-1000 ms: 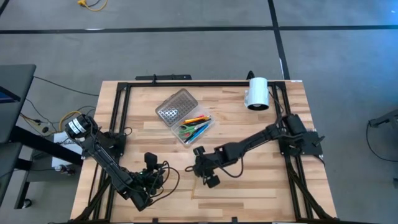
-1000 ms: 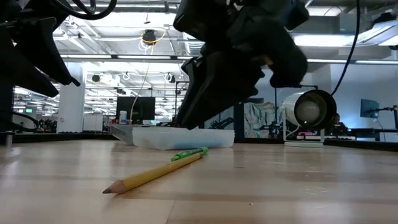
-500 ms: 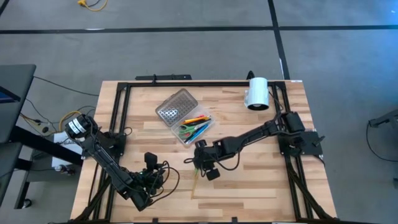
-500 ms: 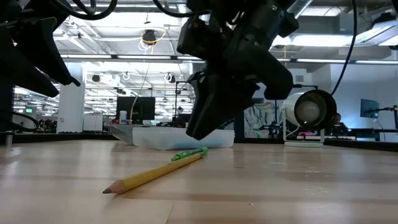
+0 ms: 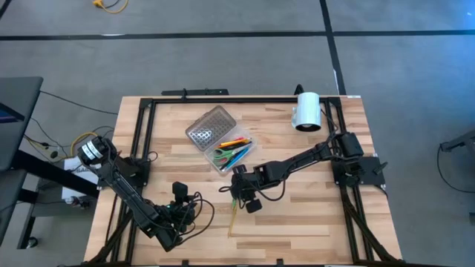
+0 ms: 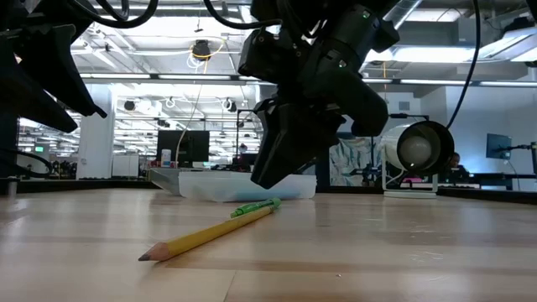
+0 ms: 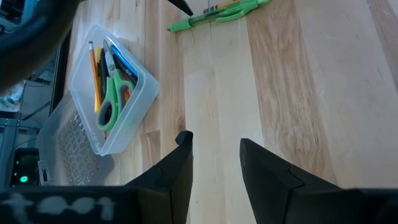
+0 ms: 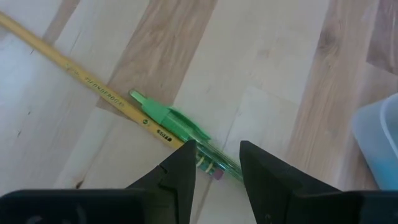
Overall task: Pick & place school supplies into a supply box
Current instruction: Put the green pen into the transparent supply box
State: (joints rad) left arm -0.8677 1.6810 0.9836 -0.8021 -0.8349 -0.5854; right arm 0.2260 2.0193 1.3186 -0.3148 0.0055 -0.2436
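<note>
The supply box [image 5: 223, 141] lies open near the table's middle; its clear tray [image 7: 112, 93] holds green-handled scissors and several pens, and its grey dotted lid [image 5: 210, 126] rests flat beside it. A green pen [image 8: 174, 121] and a yellow pencil [image 8: 93, 87] lie together on the wood, nearer than the box [image 6: 235, 184]. My right gripper [image 8: 211, 165] is open, hovering just over the pen's [image 6: 256, 206] end, one finger on either side. My left gripper [image 7: 214, 158] waits open left of the table's middle, toward the near edge.
A white cylinder [image 5: 306, 111] lies on its side at the far right of the table, also seen in the low view as a round opening [image 6: 415, 151]. Black frame rails [image 5: 141, 133] run along the left, right and far edges. Bare wood lies on the near right.
My right gripper has moved toward the table's far edge, from over the pencil's middle to the green pen's end near the box. The pen and pencil lie where they were. The left arm has kept still.
</note>
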